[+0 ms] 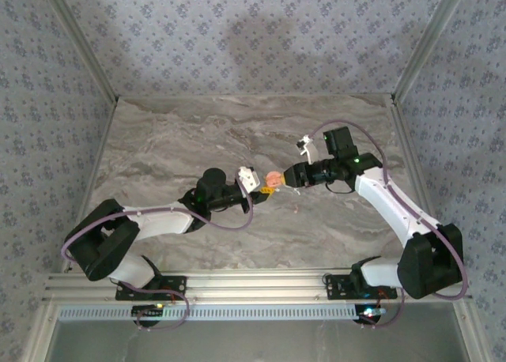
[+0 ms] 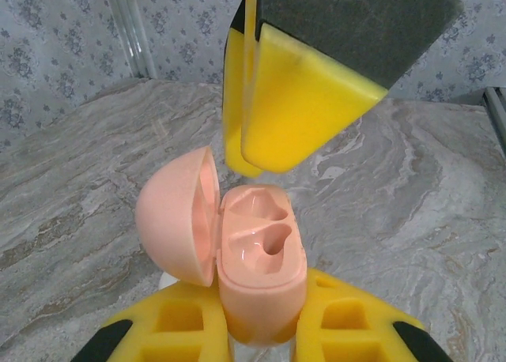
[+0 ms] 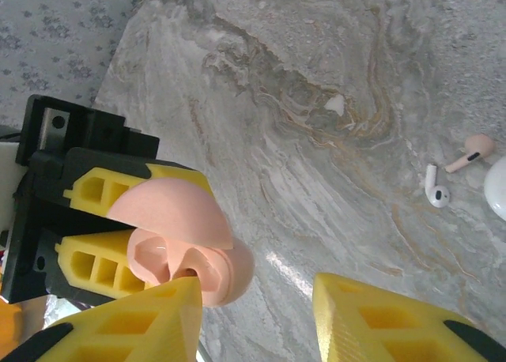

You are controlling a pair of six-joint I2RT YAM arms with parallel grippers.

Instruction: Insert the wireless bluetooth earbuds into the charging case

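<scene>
Open pink charging case (image 2: 261,287), gripped by left end effector (image 2: 265,330), right end effector (image 3: 257,299) parted

A grey-and-beige marbled table (image 1: 198,133) fills the middle. A small white fleck (image 3: 335,103) lies on it towards the right. Walls papered in pale blue-grey with small flower sprigs stand at the far side (image 1: 253,38), the left (image 1: 39,141) and the right (image 1: 466,141). Metal posts (image 1: 79,42) (image 1: 423,46) run up the two far corners. A ribbed metal rail (image 1: 253,287) runs along the near edge, with a slotted grey strip (image 1: 237,311) just nearer than it.
</scene>
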